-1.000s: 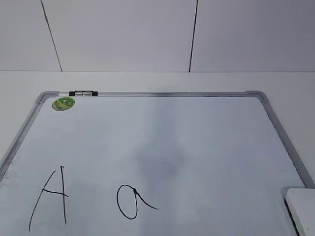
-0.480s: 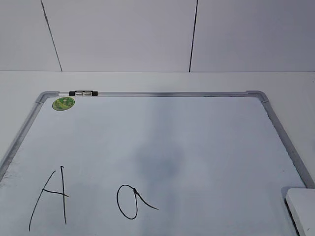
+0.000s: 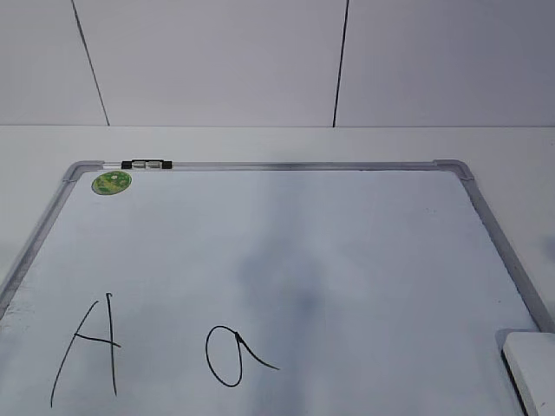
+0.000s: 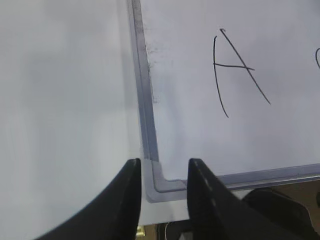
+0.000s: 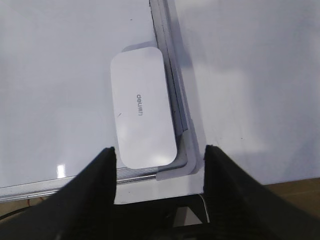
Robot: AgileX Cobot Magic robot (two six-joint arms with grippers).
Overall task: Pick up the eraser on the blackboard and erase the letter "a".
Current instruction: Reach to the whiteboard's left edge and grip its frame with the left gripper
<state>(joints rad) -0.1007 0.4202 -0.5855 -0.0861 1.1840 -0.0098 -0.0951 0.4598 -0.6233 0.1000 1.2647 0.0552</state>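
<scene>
The blackboard (image 3: 286, 251) is a white board with a grey frame, lying flat on the table. The lowercase letter "a" (image 3: 232, 355) is written near its front edge, right of a capital "A" (image 3: 87, 347). The white eraser (image 3: 533, 368) lies in the board's front right corner; the right wrist view shows it whole (image 5: 142, 114), marked "deli". My right gripper (image 5: 159, 152) is open, above the near end of the eraser, not touching it. My left gripper (image 4: 161, 167) is open and empty above the board's front left corner (image 4: 160, 185). Neither gripper shows in the exterior view.
A green round sticker (image 3: 112, 182) and a black clip (image 3: 146, 164) sit at the board's far left corner. White table surface (image 3: 277, 143) surrounds the board, with a white panelled wall behind. The table's front edge shows below both grippers.
In the exterior view the shadow on the board's middle has changed shape; the letters are unchanged.
</scene>
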